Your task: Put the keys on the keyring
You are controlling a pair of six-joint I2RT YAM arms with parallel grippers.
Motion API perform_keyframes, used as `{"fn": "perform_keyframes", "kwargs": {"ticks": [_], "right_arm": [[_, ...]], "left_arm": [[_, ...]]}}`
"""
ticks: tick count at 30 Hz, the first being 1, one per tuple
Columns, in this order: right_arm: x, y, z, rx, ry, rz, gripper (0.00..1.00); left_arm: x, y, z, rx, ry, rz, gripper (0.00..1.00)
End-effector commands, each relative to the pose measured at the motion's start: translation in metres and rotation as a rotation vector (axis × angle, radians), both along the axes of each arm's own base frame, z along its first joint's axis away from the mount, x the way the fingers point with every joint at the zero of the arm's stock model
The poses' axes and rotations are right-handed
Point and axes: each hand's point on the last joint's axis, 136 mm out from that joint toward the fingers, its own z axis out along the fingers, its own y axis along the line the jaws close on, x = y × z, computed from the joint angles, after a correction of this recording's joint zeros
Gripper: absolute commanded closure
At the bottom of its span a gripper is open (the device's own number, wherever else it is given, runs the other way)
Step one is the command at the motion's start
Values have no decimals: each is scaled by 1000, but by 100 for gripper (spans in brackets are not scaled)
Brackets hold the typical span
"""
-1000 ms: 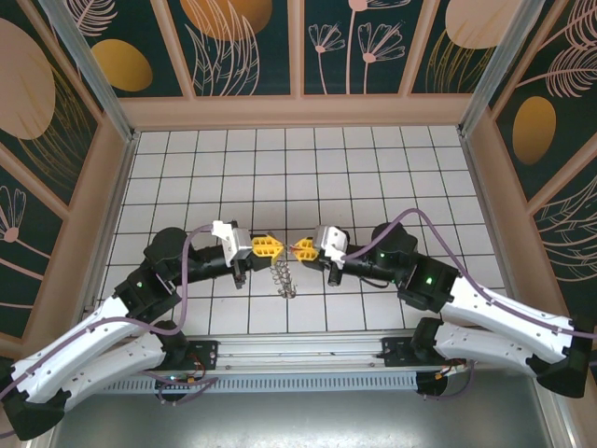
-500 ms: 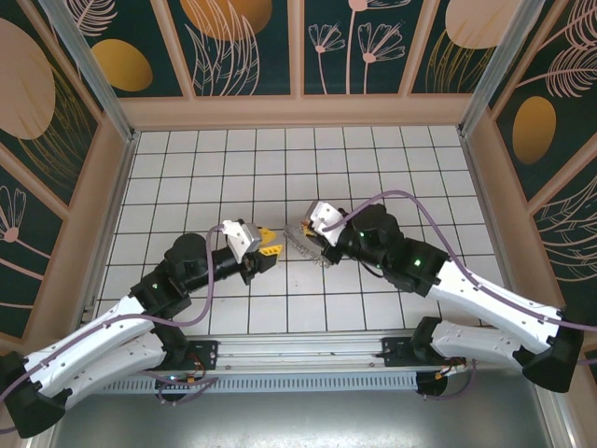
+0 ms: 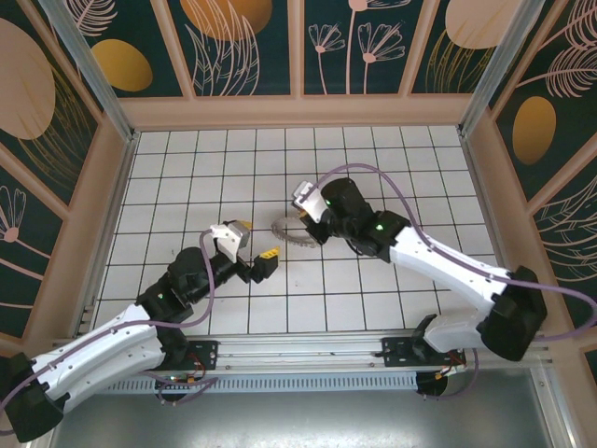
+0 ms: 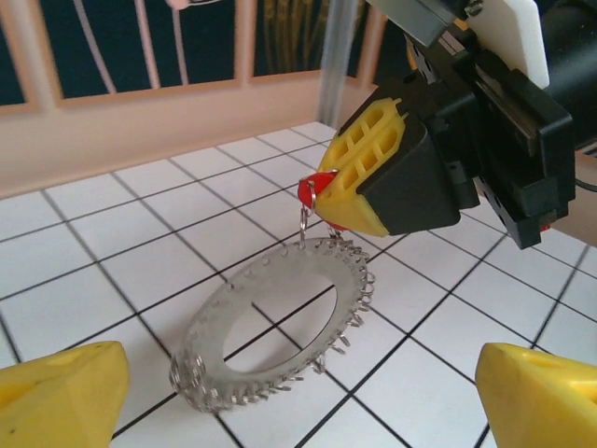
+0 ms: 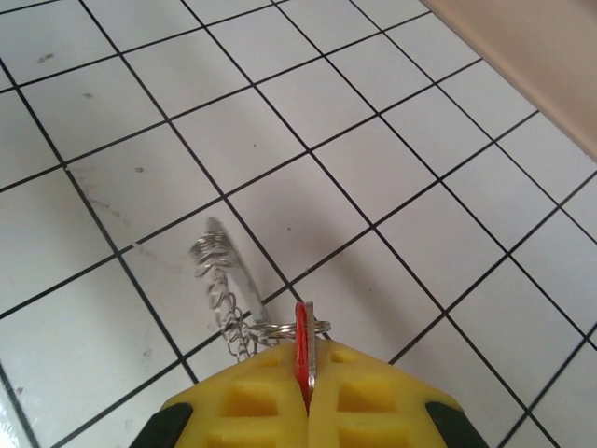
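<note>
The keyring point(image 4: 216, 322) looked like fine grey metal wire, bright and glinting, its edge bristly with small links. The key point(image 4: 308, 189) had a glossy red head, plastic by the look. The jaws of the right gripper point(image 4: 328, 196) were matt yellow plastic, moulded with a waffle of recesses and backed by a matt black housing. Those of the left gripper point(image 4: 300, 397) showed the same smooth yellow plastic. The tabletop point(image 4: 93, 243) was white, smooth and slightly shiny, ruled with dark lines. In the top view the arm shells point(image 3: 443, 266) were glossy white plastic, and the rail point(image 3: 298, 355) at the near edge was dull silver metal.
</note>
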Motion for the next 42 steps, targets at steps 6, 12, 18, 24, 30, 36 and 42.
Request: {"fn": "perform_keyframes", "kwargs": {"ticks": [6,12,18,24,30,36,42], "right_arm": [[43,53,19,58,-7,24,100],[69,75,0,64,36,18,100],[85,64,-28,64,98,-21,100],[81,30,-59,61,167,-89,100],[61,-8,-100,82,283,-172,100],[30,-33,-143,119,417,-264,100],[27,-60,-175,119,524,-410,100]], "left_arm": [[9,38,-7,-82,3,196,2],[7,57,-10,-72,4,264,2],[3,66,-8,-97,-9,284,2],[6,65,-10,-86,-6,290,1],[10,51,-14,-62,7,253,1],[12,37,-21,-49,31,209,2],[10,27,-20,-57,35,161,1]]}}
